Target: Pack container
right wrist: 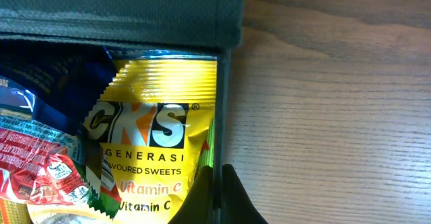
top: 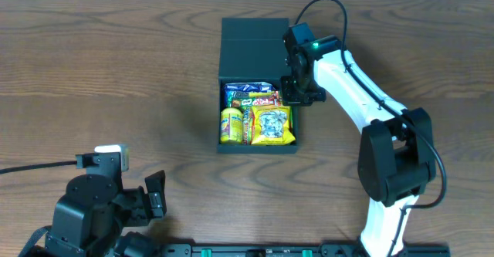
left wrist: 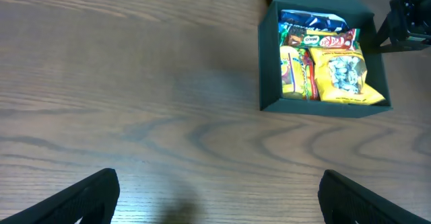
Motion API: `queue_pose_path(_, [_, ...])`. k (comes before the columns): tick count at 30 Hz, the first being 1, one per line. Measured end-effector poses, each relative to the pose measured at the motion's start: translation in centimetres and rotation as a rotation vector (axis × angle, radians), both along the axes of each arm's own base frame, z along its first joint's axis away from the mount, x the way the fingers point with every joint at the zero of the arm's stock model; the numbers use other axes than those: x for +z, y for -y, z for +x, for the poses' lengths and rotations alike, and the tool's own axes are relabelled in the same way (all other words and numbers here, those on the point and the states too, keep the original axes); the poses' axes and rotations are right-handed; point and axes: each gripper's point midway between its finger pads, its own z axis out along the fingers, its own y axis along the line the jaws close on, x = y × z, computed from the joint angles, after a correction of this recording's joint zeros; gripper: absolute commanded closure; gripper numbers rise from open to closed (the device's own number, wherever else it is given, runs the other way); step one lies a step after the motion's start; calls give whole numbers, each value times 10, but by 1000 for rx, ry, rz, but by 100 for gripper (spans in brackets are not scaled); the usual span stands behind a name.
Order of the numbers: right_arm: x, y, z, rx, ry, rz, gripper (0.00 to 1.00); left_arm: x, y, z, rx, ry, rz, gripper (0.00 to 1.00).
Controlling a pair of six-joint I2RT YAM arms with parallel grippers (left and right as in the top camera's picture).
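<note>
The container (top: 255, 49) is a dark box with its flap lid folded open toward the far side. It holds several snack packets, among them a yellow packet (top: 272, 126) at the front right. My right gripper (top: 298, 95) is shut on the container's right wall (right wrist: 223, 83), with one finger inside next to a yellow sweets packet (right wrist: 158, 123) and one outside. My left gripper (left wrist: 219, 200) is open and empty over bare table, well to the front left of the container (left wrist: 316, 109).
The wooden table (top: 116, 72) surrounds the container. The right arm (top: 363, 95) reaches from the front right across to the box. The left arm's base (top: 89, 211) is at the front left corner.
</note>
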Motion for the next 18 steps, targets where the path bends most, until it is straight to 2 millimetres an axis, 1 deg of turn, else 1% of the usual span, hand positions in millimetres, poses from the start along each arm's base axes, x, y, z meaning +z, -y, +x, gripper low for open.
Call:
queue_pose_path(3, [0, 1, 0, 6, 1, -3, 99, 0, 0, 0, 0, 0, 0, 5])
queue_pose_path(4, [0, 1, 0, 7, 1, -4, 83, 0, 0, 0, 0, 0, 0, 5])
queue_pose_path(5, [0, 1, 0, 8, 1, -3, 72, 0, 0, 0, 0, 0, 0, 5])
queue_pose_path(6, [0, 2, -1, 11, -2, -11, 68, 0, 0, 0, 0, 0, 0, 5])
queue_pose_path(8, [-3, 4, -5, 24, -19, -17, 66, 0, 0, 0, 0, 0, 0, 5])
queue_pose_path(11, [-2, 6, -14, 28, -59, -13, 68, 0, 0, 0, 0, 0, 0, 5])
queue_pose_path(13, [4, 4, -15, 31, -72, 9, 72, 0, 0, 0, 0, 1, 0, 4])
queue_pose_path(15, [16, 1, -10, 38, -54, 43, 71, 0, 0, 0, 0, 2, -1, 5])
queue_pose_path(16, [26, 0, -6, 42, -34, 60, 69, 1, 0, 1, 0, 3, -1, 5])
queue_pose_path(18, [54, -4, 2, 52, 33, 99, 65, 1, 1, 1, -1, 5, -3, 5])
